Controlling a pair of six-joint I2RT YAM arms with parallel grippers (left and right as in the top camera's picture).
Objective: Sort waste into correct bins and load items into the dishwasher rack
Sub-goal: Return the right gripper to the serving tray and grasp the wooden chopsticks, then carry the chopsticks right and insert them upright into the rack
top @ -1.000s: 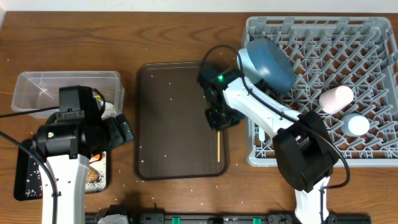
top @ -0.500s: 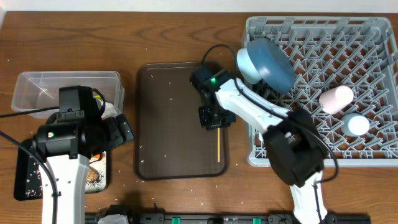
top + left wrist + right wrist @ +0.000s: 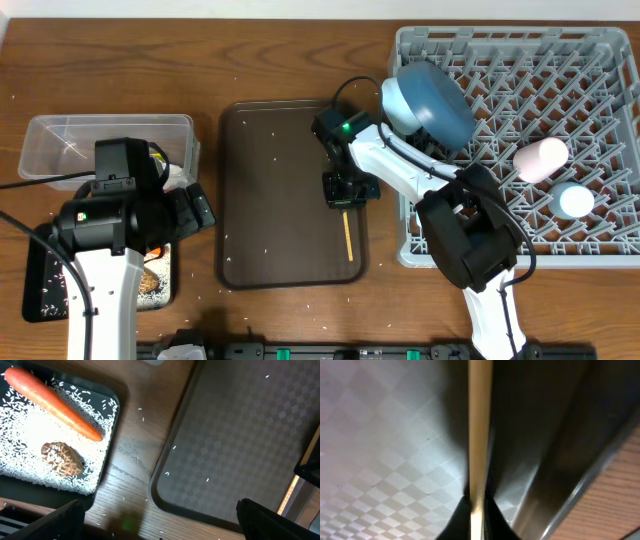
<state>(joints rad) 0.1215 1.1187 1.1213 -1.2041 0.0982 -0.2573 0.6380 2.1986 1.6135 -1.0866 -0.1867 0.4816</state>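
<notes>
My right gripper [image 3: 345,203] is down on the brown serving tray [image 3: 280,200], shut on the upper end of a thin wooden chopstick [image 3: 347,236]. In the right wrist view the chopstick [image 3: 480,425] runs straight up from between the closed fingertips [image 3: 461,521]. The left gripper [image 3: 160,529] hangs open over the wood between the black tray [image 3: 113,435] and the serving tray, holding nothing. On the black tray lie an orange carrot [image 3: 52,402], a brown food lump [image 3: 62,458] and white rice grains [image 3: 25,435]. The dishwasher rack [image 3: 560,90] holds a blue bowl [image 3: 437,100], a pink cup [image 3: 540,158] and a light blue cup [image 3: 574,200].
A clear tub [image 3: 60,140] stands at the far left behind my left arm. Loose rice grains dot the serving tray and the wooden table [image 3: 200,60]. The rack's left wall sits right beside the serving tray's right rim.
The right gripper shifted left, then back a little, and closed on the chopstick, whose top end has nudged slightly left. The left arm has not moved.
</notes>
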